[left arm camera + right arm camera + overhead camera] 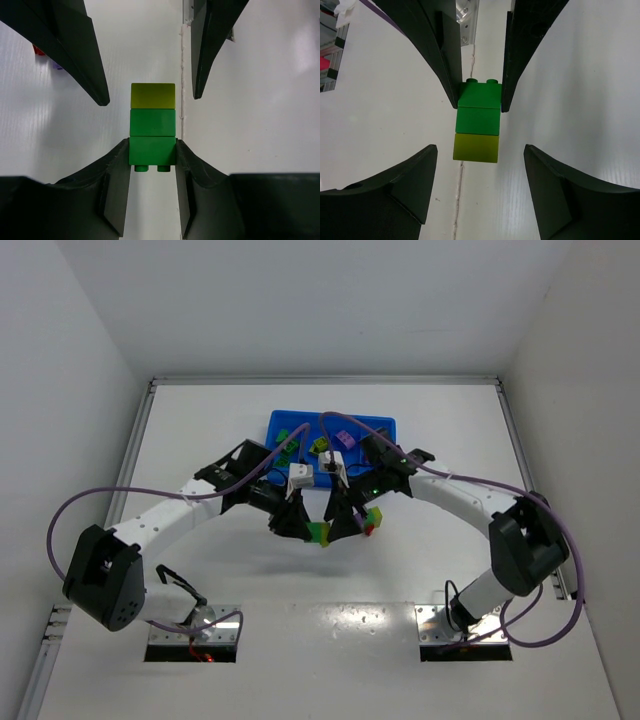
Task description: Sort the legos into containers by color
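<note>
A short stack of legos (152,122) hangs above the table: two green bricks with a yellow-green brick (476,147) at the far end. My left gripper (152,146) is shut on the end green brick (152,151). My right gripper (480,148) is open, one finger on each side of the yellow-green brick without touching it. In the top view the stack (320,533) sits between the left gripper (302,527) and the right gripper (338,527), in front of the blue tray (276,420). The tray holds green, yellow-green and purple legos.
A red and yellow lego piece (372,521) lies on the table just right of the right gripper. A red piece (38,50) shows at the left edge of the left wrist view. Purple cables cross over the tray. White walls enclose the table.
</note>
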Tool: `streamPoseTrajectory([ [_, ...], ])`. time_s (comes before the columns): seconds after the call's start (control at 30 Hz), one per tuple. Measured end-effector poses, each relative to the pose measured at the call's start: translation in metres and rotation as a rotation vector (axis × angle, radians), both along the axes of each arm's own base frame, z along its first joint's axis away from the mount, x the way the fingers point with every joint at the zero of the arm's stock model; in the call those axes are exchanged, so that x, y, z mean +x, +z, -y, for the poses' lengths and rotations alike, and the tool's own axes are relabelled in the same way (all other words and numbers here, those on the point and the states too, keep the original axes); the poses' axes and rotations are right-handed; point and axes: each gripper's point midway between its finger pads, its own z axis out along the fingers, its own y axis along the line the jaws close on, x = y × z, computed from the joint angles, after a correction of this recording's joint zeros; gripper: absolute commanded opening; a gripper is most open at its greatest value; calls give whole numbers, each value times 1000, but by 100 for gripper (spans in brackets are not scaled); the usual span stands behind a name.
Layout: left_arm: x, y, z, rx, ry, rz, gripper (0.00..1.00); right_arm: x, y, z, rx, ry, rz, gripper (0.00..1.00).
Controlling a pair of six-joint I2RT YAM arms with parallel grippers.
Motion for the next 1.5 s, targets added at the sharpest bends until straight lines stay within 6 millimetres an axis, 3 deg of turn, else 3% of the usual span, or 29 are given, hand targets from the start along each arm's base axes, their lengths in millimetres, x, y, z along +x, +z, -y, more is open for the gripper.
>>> streamPoseTrajectory([
  [0.13, 1, 1, 1, -2, 4, 2, 0, -1, -1, -1, -3, 3, -9, 41],
  [0.17, 2, 1, 1, -2, 5, 4, 0, -1, -1, -1, -4, 3, -12, 29],
  [0.33, 2, 0, 1, 4, 14, -8, 0, -1, -2, -1, -12, -1, -24, 7],
  [0.43, 2, -1, 0, 7, 19, -6, 0, 0, -2, -1, -11, -2, -19, 1],
  [0.63, 1, 3, -4, -9, 30, 58, 0, 3, 5, 4, 8, -21, 18, 0],
  [0.77, -5, -4, -15, 20, 37, 52, 0, 13, 11, 19, 7, -79, 44, 0],
  [1.0, 3, -16, -33, 72, 92, 42, 0, 22, 10, 33, -14, -125, 56, 0],
  [1.13, 33, -19, -43, 119, 226, 90, 0, 23, 8, 37, -21, -136, 52, 0],
  [1.33, 109, -2, -60, 181, 544, 267, 0, 29, 8, 43, -23, -162, 58, 0],
  [1.5, 177, 15, -59, 211, 698, 345, 0, 31, 8, 46, -23, -173, 62, 0],
])
